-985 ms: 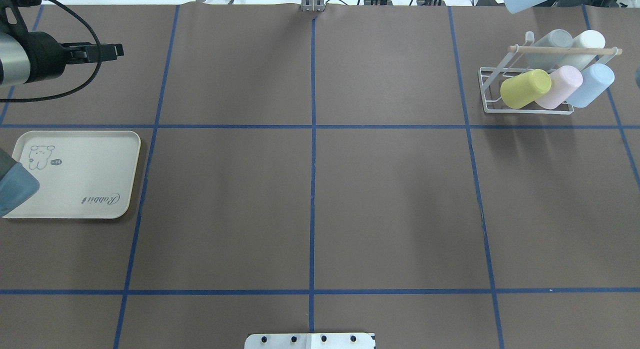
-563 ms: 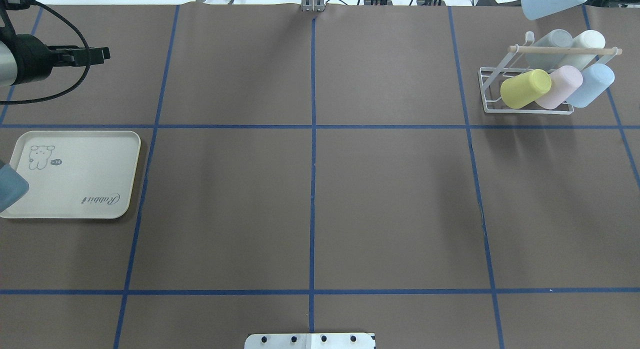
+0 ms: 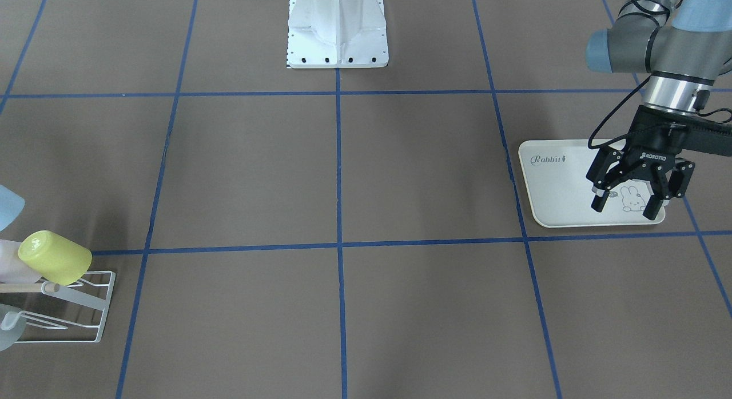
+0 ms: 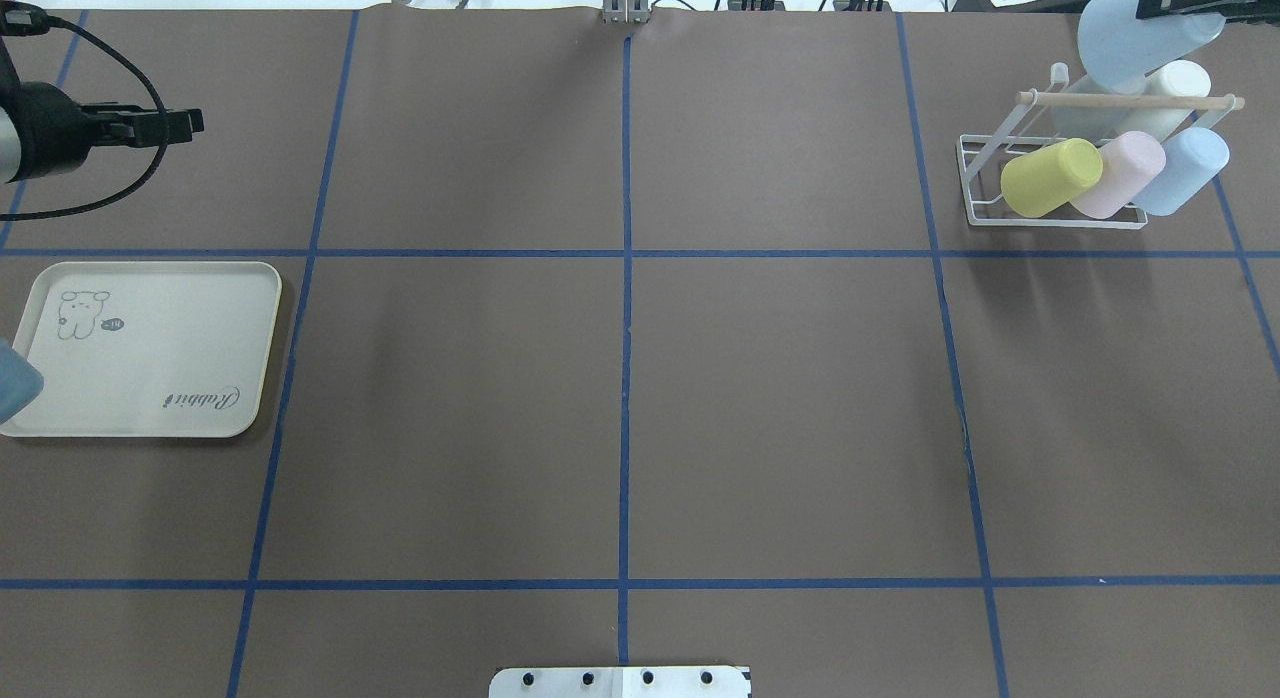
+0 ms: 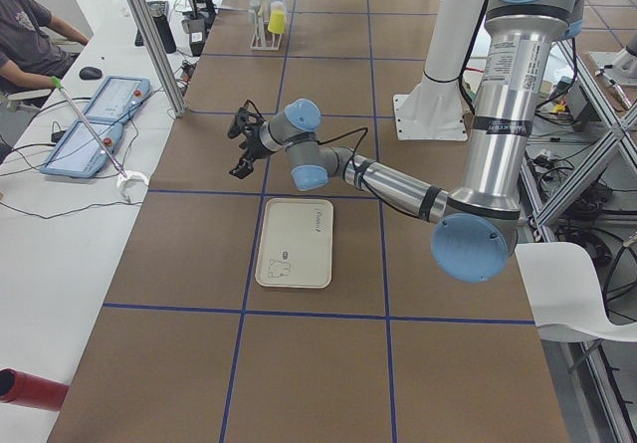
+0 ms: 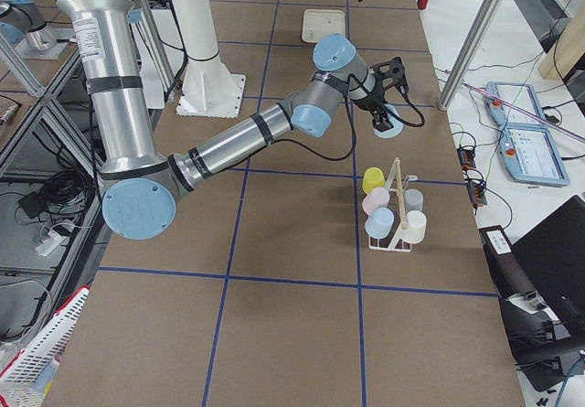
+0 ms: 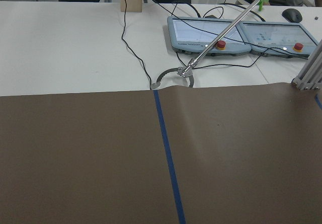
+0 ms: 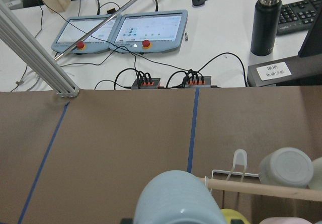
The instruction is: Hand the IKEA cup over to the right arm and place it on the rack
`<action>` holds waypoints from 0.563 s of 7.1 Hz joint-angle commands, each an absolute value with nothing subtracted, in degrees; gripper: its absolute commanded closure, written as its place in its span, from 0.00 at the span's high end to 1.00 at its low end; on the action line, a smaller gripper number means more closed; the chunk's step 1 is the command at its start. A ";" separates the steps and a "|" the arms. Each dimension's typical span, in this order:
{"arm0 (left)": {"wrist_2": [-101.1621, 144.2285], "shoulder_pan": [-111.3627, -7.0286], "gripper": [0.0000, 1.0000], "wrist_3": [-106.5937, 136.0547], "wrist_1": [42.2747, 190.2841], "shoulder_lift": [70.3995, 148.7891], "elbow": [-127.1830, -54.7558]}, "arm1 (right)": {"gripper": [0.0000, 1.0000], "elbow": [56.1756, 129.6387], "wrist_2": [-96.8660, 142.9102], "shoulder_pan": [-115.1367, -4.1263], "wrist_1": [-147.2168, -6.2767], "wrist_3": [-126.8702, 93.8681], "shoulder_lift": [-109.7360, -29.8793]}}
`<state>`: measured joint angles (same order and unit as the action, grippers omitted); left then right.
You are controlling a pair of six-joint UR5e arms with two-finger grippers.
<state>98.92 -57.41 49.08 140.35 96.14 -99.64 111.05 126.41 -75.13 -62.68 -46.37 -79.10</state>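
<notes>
**A:** Which step is in hand?

**B:** The last one, I'd say. The IKEA cup [image 4: 1125,48], the pale blue one, is off the worktop [image 4: 800,408] in the right gripper [image 4: 1175,8]. It is at the far right corner, just over the far side of the rack [image 4: 975,183]. So the hand-over looks done and only the placing is left.

**A:** Is there room on the rack?

**B:** The near row carries a yellow cup [image 4: 1050,176], a pink cup [image 4: 1130,173] and a second blue cup [image 4: 1185,168]. The far row has a white cup [image 4: 1180,83] and, in the right wrist view, a grey cup [image 8: 287,167]. One peg [image 4: 1058,74] at the rack's far left stands bare, and the held cup hangs close beside it.

**A:** What does the next move call for?

**B:** Probably bringing the cup's mouth down over that bare peg, clear of the wooden dowel [image 4: 1130,100] and the grey cup. It should let go only once the cup sits.

**A:** And the fingers?

**B:** On the right they are mostly hidden by the cup. Since the cup hangs in the air, I take them to be pinching it. On the left gripper [image 3: 624,209] the fingers [image 3: 598,202] are spread wide, with nothing between them and touching nothing. That gripper is raised over the left end of the worktop, by the cream tray [image 4: 160,378].
</notes>
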 commanded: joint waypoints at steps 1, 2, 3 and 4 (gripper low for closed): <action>101.06 -59.40 1.00 45.11 136.70 94.40 -99.67 | 0.29 111.10 132.08 -76.20 -75.01 -41.68 -76.74; 101.68 -61.15 1.00 39.52 132.93 94.57 -99.75 | 0.29 111.01 132.19 -76.29 -79.41 -36.61 -76.29; 101.69 -62.30 1.00 36.07 130.45 94.57 -99.49 | 0.29 110.66 132.10 -76.46 -85.37 -30.30 -75.24; 101.86 -62.58 1.00 35.08 129.47 94.48 -99.49 | 0.29 109.35 132.10 -76.99 -91.78 -27.36 -71.67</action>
<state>101.60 -61.79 37.57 131.49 94.58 -99.56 110.49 132.00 -76.51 -84.29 -32.20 -74.84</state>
